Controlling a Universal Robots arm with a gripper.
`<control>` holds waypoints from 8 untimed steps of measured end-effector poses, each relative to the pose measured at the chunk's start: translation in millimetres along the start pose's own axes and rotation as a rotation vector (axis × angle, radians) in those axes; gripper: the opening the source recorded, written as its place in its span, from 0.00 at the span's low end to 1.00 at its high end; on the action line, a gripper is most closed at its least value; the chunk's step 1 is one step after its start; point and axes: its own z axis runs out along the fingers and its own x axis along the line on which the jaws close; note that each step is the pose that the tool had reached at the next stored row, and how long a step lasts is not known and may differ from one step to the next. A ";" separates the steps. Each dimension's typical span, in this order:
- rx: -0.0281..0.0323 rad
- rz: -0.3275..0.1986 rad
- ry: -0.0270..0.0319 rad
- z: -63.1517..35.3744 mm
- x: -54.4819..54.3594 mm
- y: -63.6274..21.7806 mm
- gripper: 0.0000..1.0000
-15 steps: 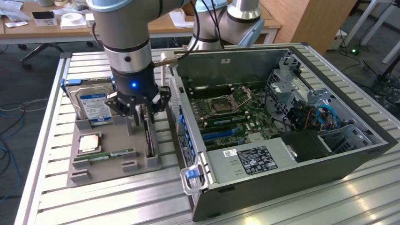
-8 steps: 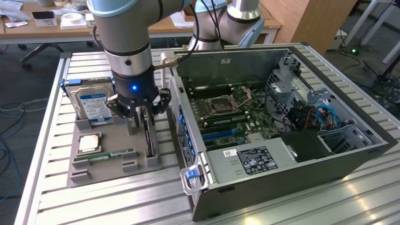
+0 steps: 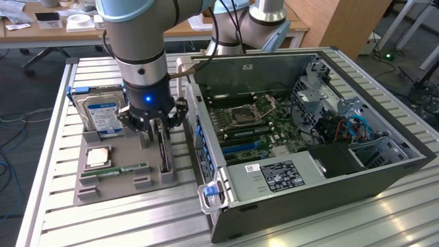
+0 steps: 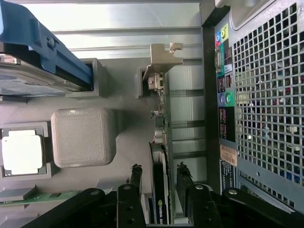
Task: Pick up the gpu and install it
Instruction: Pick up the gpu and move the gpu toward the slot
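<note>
Gripper point(image 4: 159, 167) low over gray holder tray point(image 3: 116, 193), jaws apart, straddling gpu point(image 4: 160, 142), thin gap each side. Gpu stands on edge in tray slot, silver bracket point(image 4: 162, 57) at far end. Just beside: processor point(image 3: 98, 156), RAM stick point(image 3: 116, 171), hard drive point(image 3: 102, 116). Beyond, open computer case point(image 3: 309, 203), motherboard point(image 3: 254, 123) exposed.

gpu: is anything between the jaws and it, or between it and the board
nothing visible at the gripper: its jaws sit either side of the gpu, on edge in the gray holder. the case's rear wall stands between holder and motherboard.
</note>
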 end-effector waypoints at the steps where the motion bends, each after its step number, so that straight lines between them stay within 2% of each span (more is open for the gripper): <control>1: 0.0000 0.000 -0.0001 0.4 0.0 -0.3 0.43; 3: -0.0006 0.000 0.0001 0.7 0.1 -0.3 0.43; 5: -0.0046 0.000 0.0004 0.8 0.1 -0.3 0.43; 8: -0.0049 0.000 0.0003 0.9 -0.4 -0.5 0.43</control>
